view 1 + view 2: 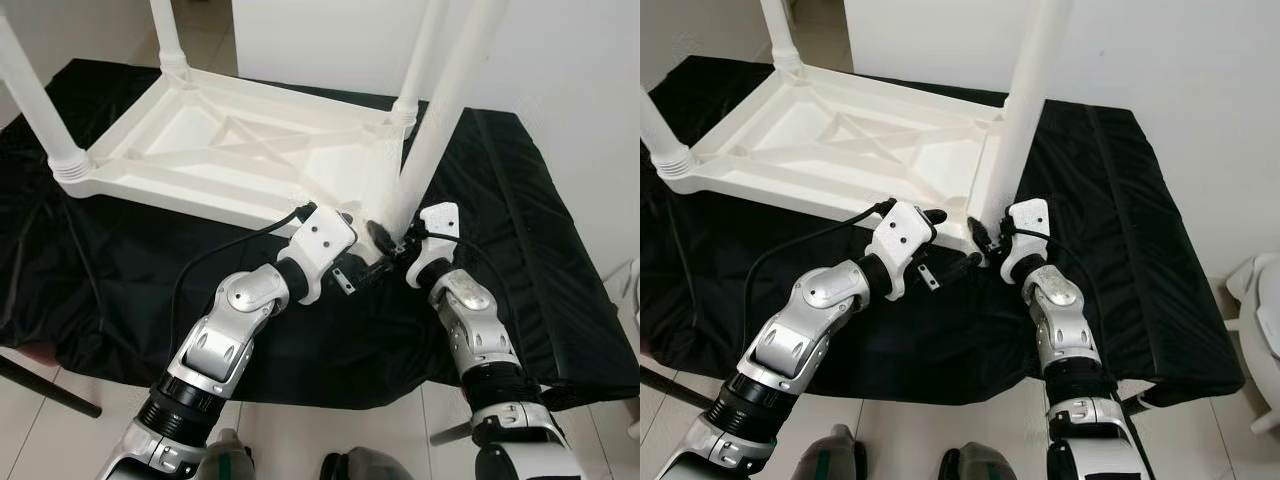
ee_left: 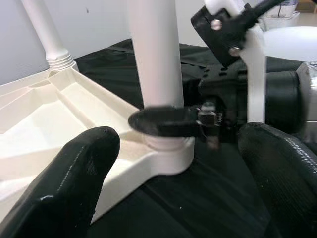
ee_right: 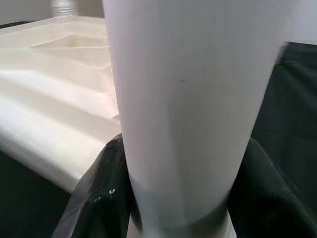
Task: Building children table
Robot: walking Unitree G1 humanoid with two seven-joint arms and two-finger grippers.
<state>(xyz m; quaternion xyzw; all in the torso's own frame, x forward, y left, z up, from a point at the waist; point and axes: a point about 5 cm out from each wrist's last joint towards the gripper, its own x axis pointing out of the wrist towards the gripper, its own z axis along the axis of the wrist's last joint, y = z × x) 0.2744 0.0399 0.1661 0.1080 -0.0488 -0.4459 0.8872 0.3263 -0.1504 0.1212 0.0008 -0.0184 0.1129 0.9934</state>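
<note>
A white plastic children's table (image 1: 230, 150) lies upside down on a black cloth (image 1: 520, 250) in the upper half of the frame, its ribbed underside facing up. Its long axis runs from the left edge toward the centre right. Three legs already stand in corner sockets: one at the left edge (image 1: 35, 100), one at the top left (image 1: 165, 35), and one at the far right corner (image 1: 420, 60), all pointing up out of the frame.

A fourth leg (image 1: 445, 110) stands at the table's near right corner, just above the frame's centre. Its long axis is close to vertical, leaning slightly rightward toward the top, with its lower end at the corner socket (image 2: 166, 148).

The right hand (image 1: 392, 238) comes up from the lower right, its black fingers (image 3: 99, 198) clamped on either side of this leg just above the socket.

The left hand (image 1: 372, 248) reaches in from the lower left, held wide, its two fingers (image 2: 64, 188) spread apart and touching nothing, just short of the same leg and socket.

White floor tiles (image 1: 330, 430) show along the bottom edge.
</note>
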